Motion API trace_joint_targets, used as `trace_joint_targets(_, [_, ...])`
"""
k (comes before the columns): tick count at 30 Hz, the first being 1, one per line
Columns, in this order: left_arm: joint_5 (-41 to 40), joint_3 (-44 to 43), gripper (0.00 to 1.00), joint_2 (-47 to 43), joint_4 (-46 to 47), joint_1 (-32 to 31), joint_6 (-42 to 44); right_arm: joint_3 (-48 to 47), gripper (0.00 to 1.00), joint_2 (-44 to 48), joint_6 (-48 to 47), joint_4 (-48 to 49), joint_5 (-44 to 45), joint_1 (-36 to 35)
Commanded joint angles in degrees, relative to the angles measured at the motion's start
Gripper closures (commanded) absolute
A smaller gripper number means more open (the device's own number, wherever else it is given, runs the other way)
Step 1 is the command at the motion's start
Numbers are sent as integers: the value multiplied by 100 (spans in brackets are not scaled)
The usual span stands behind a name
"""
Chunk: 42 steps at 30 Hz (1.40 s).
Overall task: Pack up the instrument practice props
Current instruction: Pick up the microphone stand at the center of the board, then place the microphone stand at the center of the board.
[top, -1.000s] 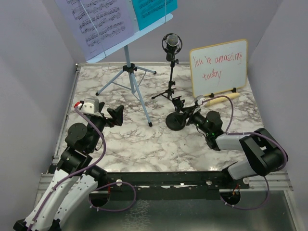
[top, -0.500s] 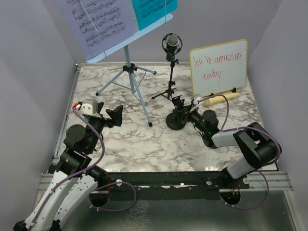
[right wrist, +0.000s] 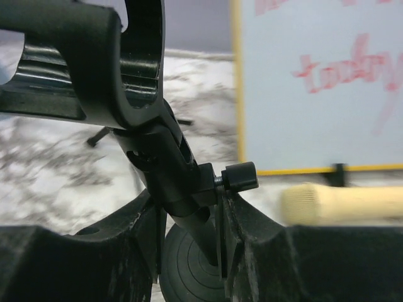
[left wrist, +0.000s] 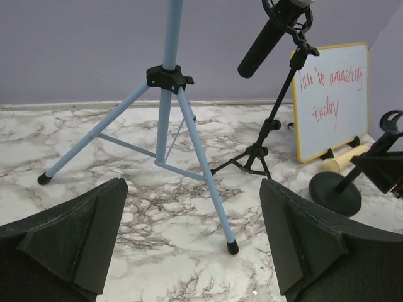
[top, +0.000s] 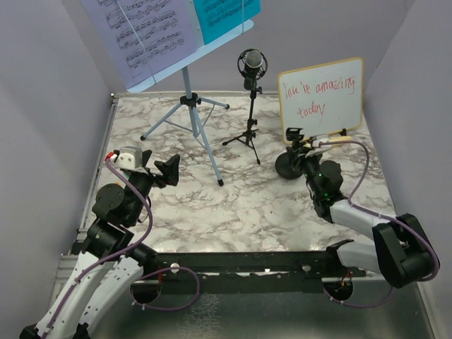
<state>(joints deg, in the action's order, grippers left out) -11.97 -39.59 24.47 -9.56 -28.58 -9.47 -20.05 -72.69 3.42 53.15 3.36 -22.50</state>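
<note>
Right pincer [right wrist: 189, 220] clamped on black pole stand [right wrist: 170, 170], its round base just below, lifted off tabletop [top: 212, 205]. Cream microphone [right wrist: 343, 202] lies just beyond, to the right, at whiteboard [top: 321, 99] foot. Left pincer [left wrist: 195, 251] jaws wide apart, holding nothing. Music stand [left wrist: 171, 38] ahead of it, studio microphone [top: 252, 65] ahead-right. Count: one music stand, two sheets (printed sheet [top: 145, 32], cyan sheet [top: 222, 14]), two microphones, one pole stand.

Your left arm sits folded back near its base, the left claw [top: 171, 171] held level and facing forward, its fingers [left wrist: 69, 242] spread wide with nothing between them. Your right arm stretches far forward and low, the right claw [top: 296, 145] pinched on the upper joint of the black round-base pole [right wrist: 170, 170], one finger each side.
</note>
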Motion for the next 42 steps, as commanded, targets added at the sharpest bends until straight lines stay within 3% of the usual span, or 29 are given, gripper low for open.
trace_joint_targets(1, [73,44,6,-99,5,-15,76,-22,100,791,258,-355,779,766])
trace_joint_targets(6, [80,50,6,-143,11,-58,75,139,100,1289,244,-551,1661,1612])
trace_joint_targets(12, [63,52,6,-183,4,-82,86,221,99,927,523,-80,2564,2765])
trace_joint_targets(24, [1,57,6,-161,-6,-95,113,-731,100,-1279,996,1346,2386,4000])
trace_joint_targets(28, [-6,66,6,-134,-4,-95,126,-1042,98,-1755,1250,1239,2287,4199])
trace_joint_targets(32, [1,74,6,-100,3,-95,130,-1105,87,-1949,1197,1163,2197,4233])
trace_joint_targets(35, [16,74,6,-87,3,-95,130,-1109,63,-1837,1192,880,1799,4238])
trace_joint_targets(39, [28,81,6,-98,7,-95,130,-1304,42,-1486,1350,-313,1598,4237])
trace_joint_targets(42, [32,79,6,-109,13,-95,122,-1381,32,-1178,1587,-1179,1724,4237])
